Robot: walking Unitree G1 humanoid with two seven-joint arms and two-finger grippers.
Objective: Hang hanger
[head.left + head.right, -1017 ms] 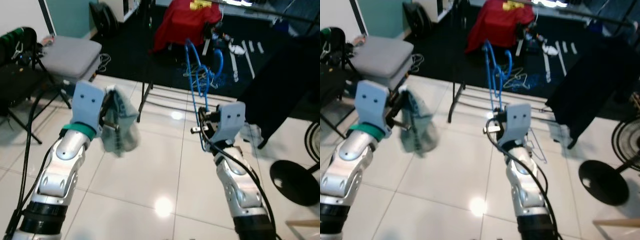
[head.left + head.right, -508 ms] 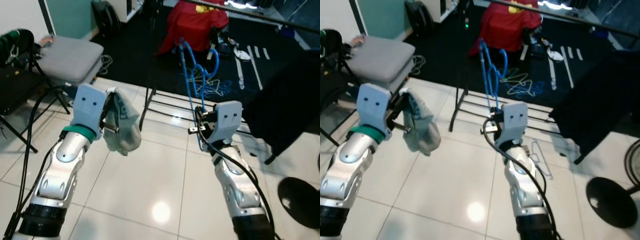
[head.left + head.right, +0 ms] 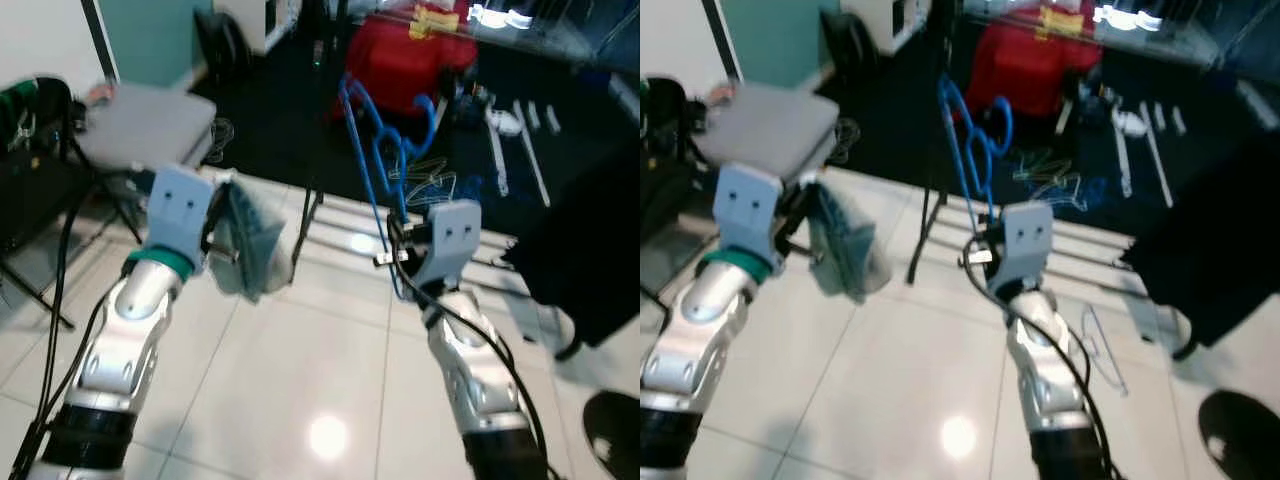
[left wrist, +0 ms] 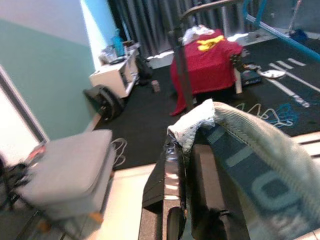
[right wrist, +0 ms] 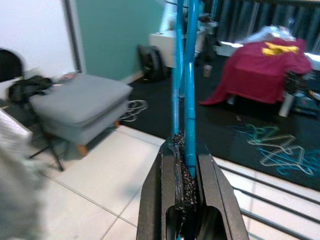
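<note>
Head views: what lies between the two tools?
Bare white floor tiles and the rack's dark leg, between the left tool with grey cloth and the right tool with blue hanger.

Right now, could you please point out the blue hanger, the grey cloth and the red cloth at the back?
blue hanger [image 3: 372, 150], left eye view, on its upright blue stem.
grey cloth [image 3: 250, 240], left eye view, middle of the bunched fabric.
red cloth [image 3: 1025, 70], right eye view, on its draped front.

- The hanger [image 3: 378, 150] was bright blue.
- The cloth [image 3: 248, 238] was grey-green.
- The cover [image 3: 405, 62] was red with yellow print.
- The cushion [image 3: 150, 123] was grey.
</note>
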